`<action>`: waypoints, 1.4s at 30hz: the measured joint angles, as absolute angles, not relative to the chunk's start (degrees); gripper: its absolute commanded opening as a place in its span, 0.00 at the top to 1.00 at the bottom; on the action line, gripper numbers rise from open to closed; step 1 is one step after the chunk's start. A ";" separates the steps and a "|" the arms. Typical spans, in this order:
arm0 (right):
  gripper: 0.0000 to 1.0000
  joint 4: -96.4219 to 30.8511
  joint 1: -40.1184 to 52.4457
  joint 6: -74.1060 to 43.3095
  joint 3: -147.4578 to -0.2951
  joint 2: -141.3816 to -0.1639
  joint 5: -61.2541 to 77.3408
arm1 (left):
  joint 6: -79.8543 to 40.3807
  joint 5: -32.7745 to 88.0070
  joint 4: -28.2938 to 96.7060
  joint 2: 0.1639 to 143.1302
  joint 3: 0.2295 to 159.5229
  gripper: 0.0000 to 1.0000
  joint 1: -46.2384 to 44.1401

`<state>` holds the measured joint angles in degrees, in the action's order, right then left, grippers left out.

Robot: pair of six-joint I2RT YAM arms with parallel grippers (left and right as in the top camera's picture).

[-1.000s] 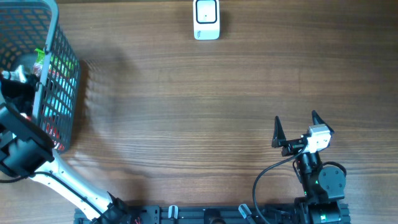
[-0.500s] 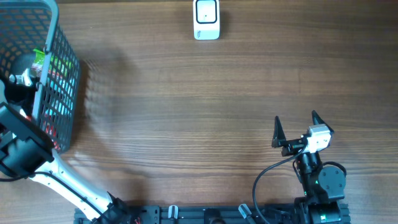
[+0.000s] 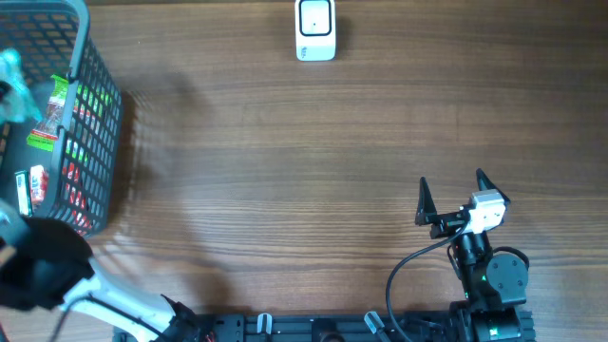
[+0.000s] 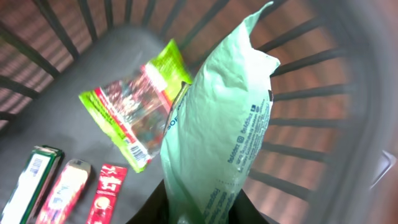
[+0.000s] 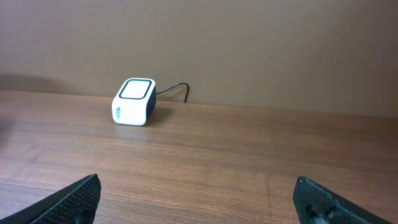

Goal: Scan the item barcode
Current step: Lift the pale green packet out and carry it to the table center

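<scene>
The left gripper (image 4: pixel 199 210), wide a second ago, now pinches a pale green pouch (image 4: pixel 217 124) raised inside the basket (image 4: pixel 323 93), well apart from the scanner (image 3: pixel 315 28), while the right gripper (image 3: pixel 451 195) waits spread open.

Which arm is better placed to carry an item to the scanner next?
Left. The left tool is shut on the pale green packet inside the basket, while the right tool stands open and empty, far from the basket.
</scene>
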<state>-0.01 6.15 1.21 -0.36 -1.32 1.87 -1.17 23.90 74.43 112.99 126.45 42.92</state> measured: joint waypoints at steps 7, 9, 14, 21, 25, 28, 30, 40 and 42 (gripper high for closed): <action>0.00 -0.01 6.15 1.21 -0.34 -1.32 1.87 | -9.76 28.64 74.56 98.70 126.78 0.85 42.61; 0.00 -0.01 6.15 1.21 -0.34 -1.32 1.87 | -10.63 30.68 76.93 96.36 126.85 0.85 41.19; 0.00 -0.01 6.15 1.21 -0.34 -1.32 1.87 | -10.13 33.04 86.67 94.70 127.13 0.84 31.75; 0.00 -0.01 6.15 1.21 -0.34 -1.32 1.87 | -8.73 29.80 84.97 95.59 116.03 0.84 10.70; 0.00 -0.01 6.15 1.21 -0.36 -1.32 1.87 | -11.00 28.80 72.69 95.90 102.74 0.84 0.49; 0.00 -0.01 6.15 1.23 -0.36 -1.34 1.89 | -15.46 28.38 60.14 96.44 90.94 0.85 -7.16; 0.00 0.01 6.15 1.23 -0.36 -1.39 1.87 | -18.87 28.27 52.51 96.79 84.55 0.84 -10.94; 0.00 -0.01 6.15 1.21 -0.36 -1.41 1.87 | -38.94 19.20 15.18 97.06 57.43 0.82 -27.22; 0.00 -0.01 6.15 1.21 -0.36 -1.41 1.87 | -40.93 18.06 13.17 97.06 55.51 0.82 -29.12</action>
<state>-0.01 6.15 1.21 -0.36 -1.41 1.87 -40.93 18.06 13.17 97.06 55.51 -29.12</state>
